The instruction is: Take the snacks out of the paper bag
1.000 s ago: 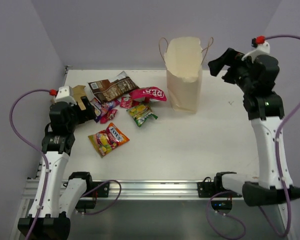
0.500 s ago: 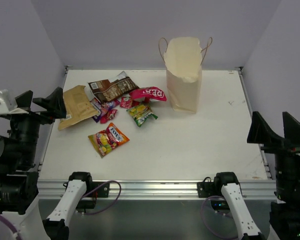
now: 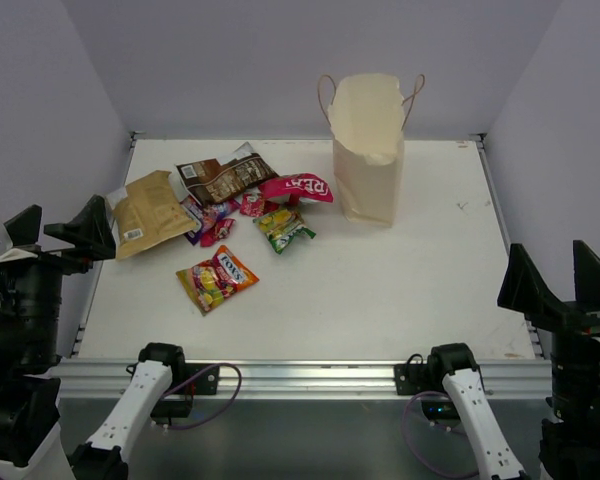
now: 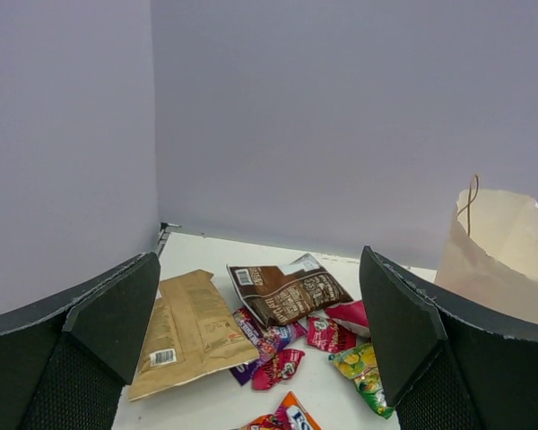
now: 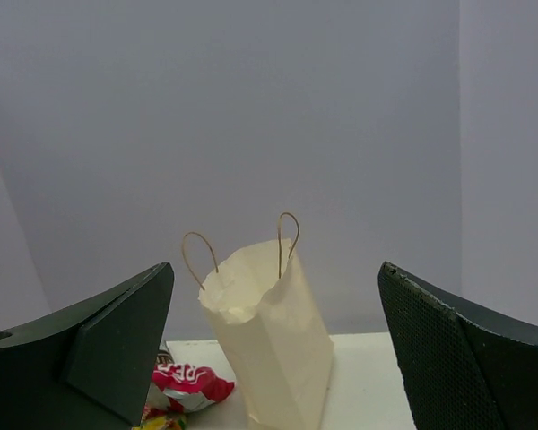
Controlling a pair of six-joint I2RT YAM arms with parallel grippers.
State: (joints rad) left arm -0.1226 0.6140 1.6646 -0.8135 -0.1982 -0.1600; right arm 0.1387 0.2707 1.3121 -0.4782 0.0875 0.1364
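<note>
The cream paper bag [image 3: 368, 150] stands upright and open at the back of the table, also in the right wrist view [image 5: 273, 349] and the left wrist view [image 4: 502, 255]. The snacks lie loose at the back left: a tan pouch [image 3: 148, 212], a dark brown pouch [image 3: 225, 178], a red packet [image 3: 298, 187], a green-yellow packet [image 3: 282, 227], an orange-yellow packet [image 3: 217, 278] and small pink and purple packets [image 3: 210, 220]. My left gripper [image 3: 60, 228] is open and empty, raised off the table's left edge. My right gripper [image 3: 558, 278] is open and empty off the right edge.
The white table [image 3: 400, 290] is walled by purple panels at the back and both sides. An aluminium rail [image 3: 300, 375] with the arm mounts runs along the near edge. The bag's inside is hidden.
Both arms have pulled back from over the table to just off its side edges. The tan pouch that was at my left gripper now lies flat on the table.
</note>
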